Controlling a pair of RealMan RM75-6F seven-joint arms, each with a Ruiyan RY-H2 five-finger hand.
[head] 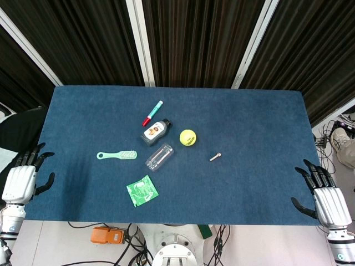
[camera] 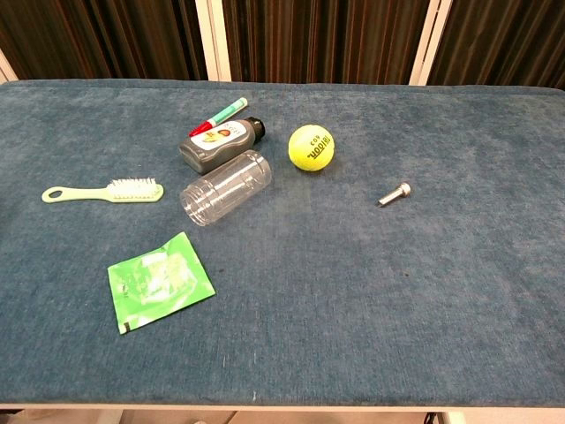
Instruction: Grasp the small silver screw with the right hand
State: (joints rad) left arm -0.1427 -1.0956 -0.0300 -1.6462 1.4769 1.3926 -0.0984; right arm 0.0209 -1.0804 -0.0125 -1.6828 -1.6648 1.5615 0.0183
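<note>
The small silver screw [head: 215,157] [camera: 394,194] lies flat on the blue table cloth, right of centre and a little below the yellow tennis ball. My right hand [head: 323,195] hangs at the table's front right edge, fingers spread and holding nothing, well to the right of the screw. At the front left edge my left hand [head: 23,178] is likewise open and empty. The chest view shows neither hand.
A yellow tennis ball [head: 188,137] sits left of the screw. Further left lie a clear plastic jar [head: 159,157], a dark bottle [head: 155,132], a red and green marker [head: 152,113], a pale green brush [head: 117,155] and a green packet [head: 142,191].
</note>
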